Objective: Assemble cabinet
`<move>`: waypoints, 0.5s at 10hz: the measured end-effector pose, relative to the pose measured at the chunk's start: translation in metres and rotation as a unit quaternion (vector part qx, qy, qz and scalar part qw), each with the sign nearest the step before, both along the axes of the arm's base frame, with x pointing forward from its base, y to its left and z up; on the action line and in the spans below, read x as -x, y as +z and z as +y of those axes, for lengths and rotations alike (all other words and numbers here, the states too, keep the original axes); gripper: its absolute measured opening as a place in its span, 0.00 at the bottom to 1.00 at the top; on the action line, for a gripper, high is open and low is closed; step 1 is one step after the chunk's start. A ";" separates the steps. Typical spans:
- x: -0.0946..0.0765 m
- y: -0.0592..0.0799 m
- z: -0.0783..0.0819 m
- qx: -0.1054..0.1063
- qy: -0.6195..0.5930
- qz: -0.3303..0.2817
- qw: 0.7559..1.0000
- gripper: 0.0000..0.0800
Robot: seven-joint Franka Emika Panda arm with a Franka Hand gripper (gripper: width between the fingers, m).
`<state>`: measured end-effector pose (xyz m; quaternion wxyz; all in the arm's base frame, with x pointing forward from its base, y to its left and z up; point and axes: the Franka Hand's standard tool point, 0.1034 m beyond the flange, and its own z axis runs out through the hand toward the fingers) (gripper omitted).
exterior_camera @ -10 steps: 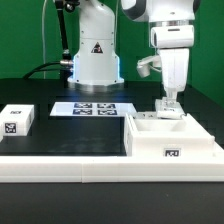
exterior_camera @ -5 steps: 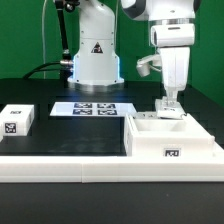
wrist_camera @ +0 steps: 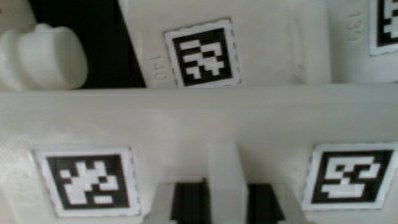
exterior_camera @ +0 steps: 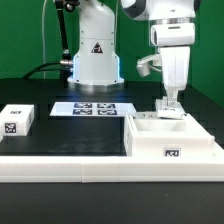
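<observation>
Black table, green backdrop, white cabinet, tool closed, perhaps pinching its panel.

You see the cabinet in glossy white plastic (its tags look matt print); the table seems matt black, perhaps cloth.

Cabinet body at exterior view's right, small block far left, marker board between, behind

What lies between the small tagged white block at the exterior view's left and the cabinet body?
In the exterior view, bare black table separates the block from the cabinet body; the marker board lies just farther back.
</observation>
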<state>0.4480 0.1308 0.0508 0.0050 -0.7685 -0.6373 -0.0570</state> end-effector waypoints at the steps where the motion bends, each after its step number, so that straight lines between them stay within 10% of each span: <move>1: -0.002 0.000 0.000 0.000 0.000 0.000 1.000 0.09; 5: -0.001 -0.001 0.000 0.000 0.000 0.002 1.000 0.09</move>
